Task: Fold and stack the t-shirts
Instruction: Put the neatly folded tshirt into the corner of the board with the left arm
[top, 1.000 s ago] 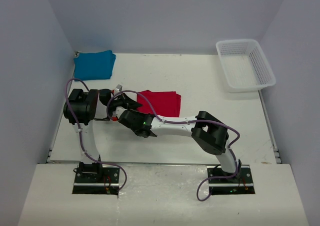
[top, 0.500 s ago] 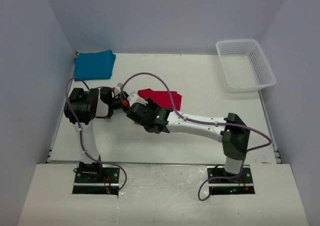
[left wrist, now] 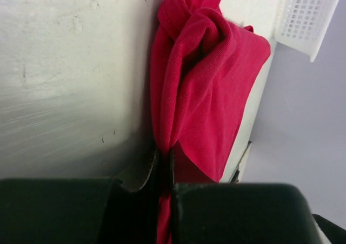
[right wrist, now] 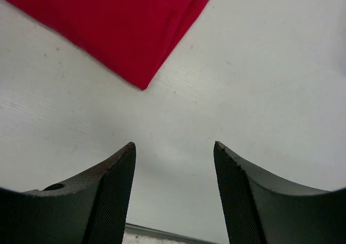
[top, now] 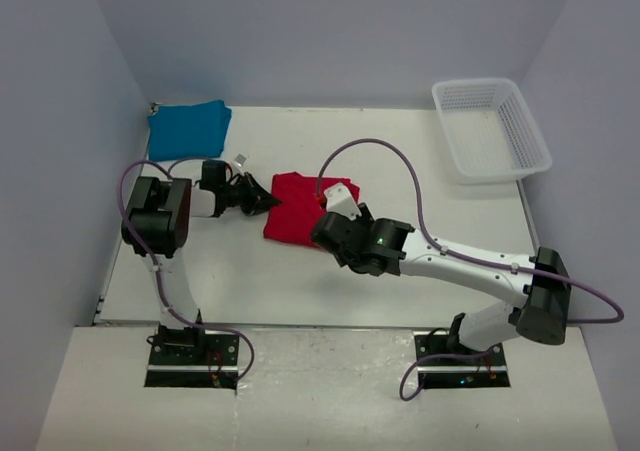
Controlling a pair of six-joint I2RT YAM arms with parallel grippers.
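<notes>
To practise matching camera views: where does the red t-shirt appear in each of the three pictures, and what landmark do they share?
Top external: red t-shirt, near the middle of the white table.
Left wrist: centre, rising from the shut left hand.
Right wrist: top left, beyond the open right hand.
Shared landmark: the white table.

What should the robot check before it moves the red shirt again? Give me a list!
1. Grip: left pincer shut on the edge of the red t-shirt: ok.
2. Free hand: right pincer open and empty, over the table near the shirt's corner: ok.
3. Fold: red t-shirt flat and neat: not ok, it looks rumpled.
4. Stack spot: teal-blue t-shirt lies folded in the far left corner: ok.
5. Neck label tucked inside: cannot tell.
</notes>
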